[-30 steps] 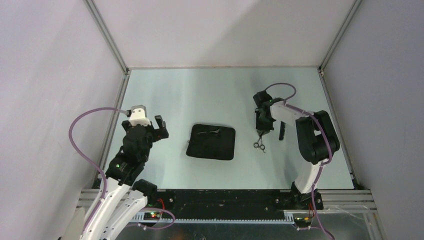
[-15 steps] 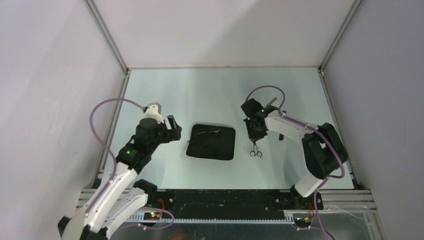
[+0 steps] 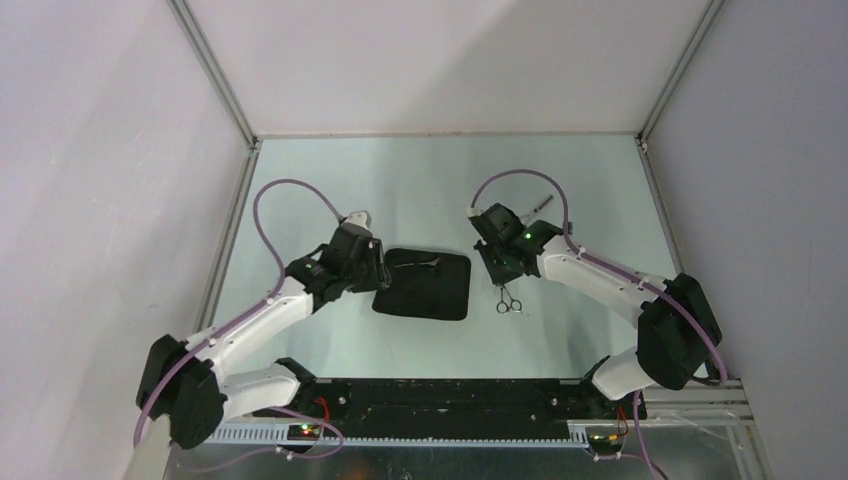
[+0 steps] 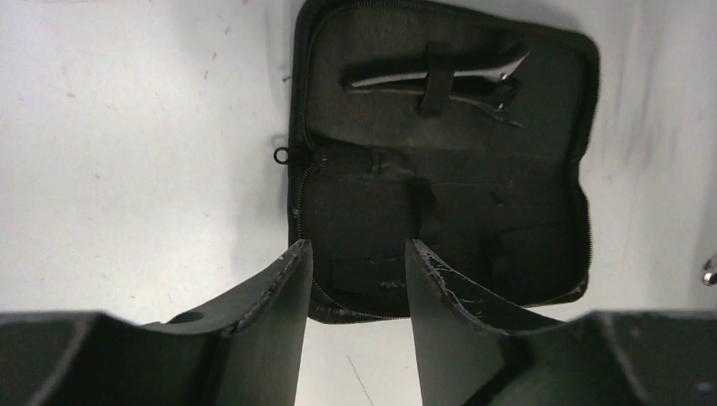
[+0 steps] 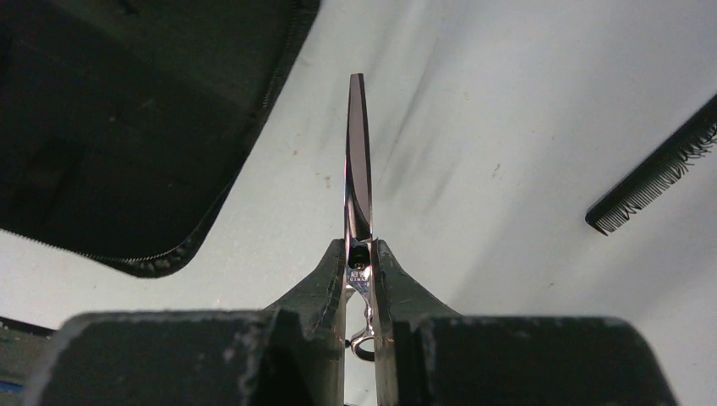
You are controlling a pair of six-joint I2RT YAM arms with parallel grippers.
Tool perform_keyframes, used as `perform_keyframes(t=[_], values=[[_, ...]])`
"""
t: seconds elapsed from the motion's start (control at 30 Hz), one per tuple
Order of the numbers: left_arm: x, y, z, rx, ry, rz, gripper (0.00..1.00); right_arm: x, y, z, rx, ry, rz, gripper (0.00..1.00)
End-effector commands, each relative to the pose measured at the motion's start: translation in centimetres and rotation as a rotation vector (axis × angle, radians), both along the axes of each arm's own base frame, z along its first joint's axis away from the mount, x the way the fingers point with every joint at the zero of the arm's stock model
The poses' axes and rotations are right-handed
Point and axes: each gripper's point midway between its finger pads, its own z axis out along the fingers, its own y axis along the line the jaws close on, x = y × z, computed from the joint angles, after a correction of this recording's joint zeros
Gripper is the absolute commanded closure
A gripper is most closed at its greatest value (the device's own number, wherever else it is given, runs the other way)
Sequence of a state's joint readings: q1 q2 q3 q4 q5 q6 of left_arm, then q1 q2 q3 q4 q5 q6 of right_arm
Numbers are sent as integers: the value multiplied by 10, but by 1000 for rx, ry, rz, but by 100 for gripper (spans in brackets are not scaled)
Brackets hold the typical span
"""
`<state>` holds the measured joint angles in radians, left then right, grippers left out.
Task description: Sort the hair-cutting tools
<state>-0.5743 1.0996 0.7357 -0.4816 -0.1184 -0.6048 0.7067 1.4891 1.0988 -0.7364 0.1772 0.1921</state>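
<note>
Right wrist view: right gripper [image 5: 361, 254] is clamped on the scissors [image 5: 359, 169] at the pivot. The blades are closed and point straight out from the fingers. The open case [image 5: 127, 127] lies to the left of the blade, apart from it, and the blade's long axis runs roughly along the case's right edge. The comb [image 5: 659, 169] lies on the table off to the right, well apart.

Top view agrees: the scissors [image 3: 510, 298] sit just right of the case [image 3: 423, 284], ring handles toward the arm bases. The right arm carries them, so my read is that the next move is a short shift left over the case.

Left gripper [image 4: 355, 254] is spread with nothing between the fingers, hovering at the case's near-left edge. The clips [image 4: 435, 76] are strapped in the far half.

Versus a second ago: the right arm has brought the scissors closer to the case, and the left arm has swung in from the table's left side to the case.
</note>
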Motion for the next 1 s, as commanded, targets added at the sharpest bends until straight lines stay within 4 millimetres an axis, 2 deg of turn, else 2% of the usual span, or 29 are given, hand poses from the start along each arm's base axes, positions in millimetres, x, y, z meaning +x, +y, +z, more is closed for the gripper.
perform_keyframes(t=[0.0,0.03,0.17,0.37,0.73,0.97], values=[[-3,-11,-8,23,43,8,52,-4,14,17,-18,-83,98,100],[-7,-12,-15,42,69,3,56,-6,17,16,-22,-85,115,100],[-21,-14,-36,97,121,-26,61,-16,32,16,-43,-104,212,100],[-39,1,-71,129,159,-13,67,-37,51,12,-133,-133,438,100],[-42,9,-94,107,131,44,71,-70,70,-16,-224,-44,845,100],[-44,11,-101,89,120,58,73,-82,76,-33,-259,4,970,100]])
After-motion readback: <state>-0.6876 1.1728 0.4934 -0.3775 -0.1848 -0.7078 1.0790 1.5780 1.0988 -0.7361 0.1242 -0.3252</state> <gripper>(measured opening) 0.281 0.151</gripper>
